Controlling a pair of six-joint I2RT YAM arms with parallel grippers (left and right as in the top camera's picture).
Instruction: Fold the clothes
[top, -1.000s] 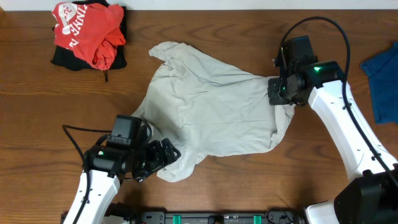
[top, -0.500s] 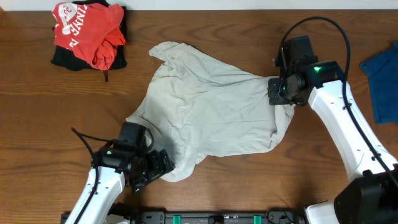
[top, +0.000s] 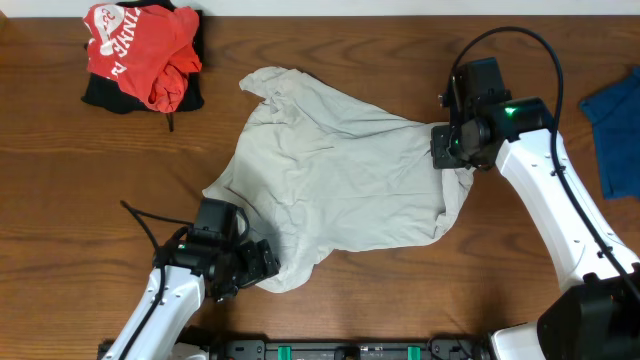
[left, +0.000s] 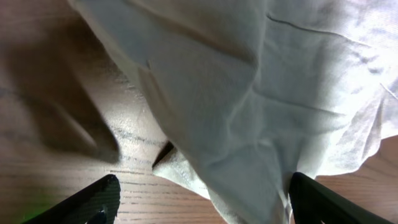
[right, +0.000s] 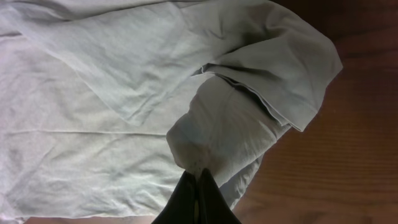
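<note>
A pale grey-green shirt (top: 330, 175) lies crumpled across the middle of the table. My left gripper (top: 262, 265) is open at the shirt's lower left corner, its fingers spread wide with the cloth's edge (left: 249, 149) between them, above the wood. My right gripper (top: 445, 150) is shut on a fold of the shirt's right edge (right: 217, 134), pinching it between the closed fingers (right: 198, 199).
A red and black heap of clothes (top: 140, 55) lies at the back left. A blue garment (top: 615, 125) lies at the right edge. A black cable (top: 145, 225) trails from the left arm over bare wood.
My left arm has moved down and a little right, bringing its gripper down at the shirt's lower left corner. The right arm and the shirt have not moved.
</note>
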